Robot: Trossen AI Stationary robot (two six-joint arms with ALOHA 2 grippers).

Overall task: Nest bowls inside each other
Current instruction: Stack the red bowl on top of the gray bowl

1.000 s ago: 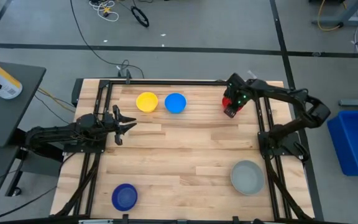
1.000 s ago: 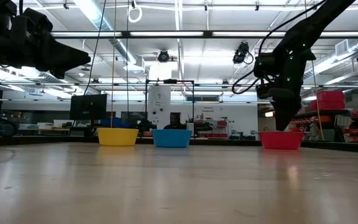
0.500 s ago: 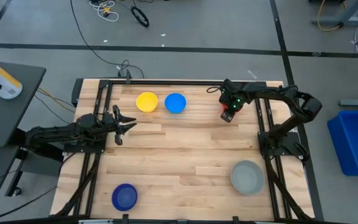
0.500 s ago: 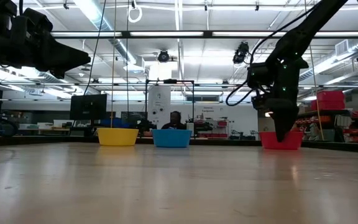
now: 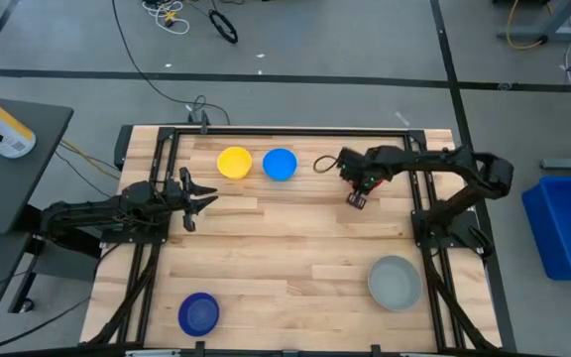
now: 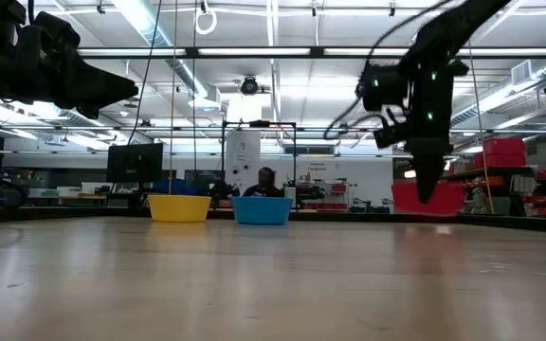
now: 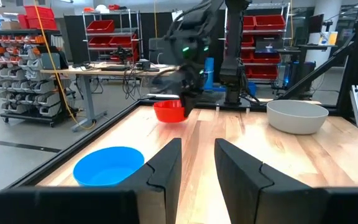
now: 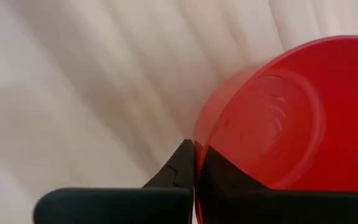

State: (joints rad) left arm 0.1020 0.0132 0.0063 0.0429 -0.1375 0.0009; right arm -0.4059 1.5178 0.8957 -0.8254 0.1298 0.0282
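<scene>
My right gripper points down over the far right of the table, shut on the red bowl, which also shows in the left wrist view. From above, the gripper hides most of that bowl. The yellow bowl and the light blue bowl stand side by side on their bases at the far edge. At the near left is the dark blue bowl, at the near right the grey bowl. My left gripper waits open and level at the left. My right gripper pinches the red bowl's rim, one finger outside the wall and the other inside the bowl. The fingers come from above, pointing down. The bowl hangs tilted from the hold, lifted clear of the table.
Black frame rails run along the table's far edge and down both sides. The wooden table top between the bowls is bare. Beyond the table, a blue bin stands on the floor at the right.
My right gripper has shut on the red bowl's rim and gone toward the table's near edge, rolling a little. The red bowl, which stood on the table, now hangs lifted clear and has travelled toward the near edge with the gripper.
</scene>
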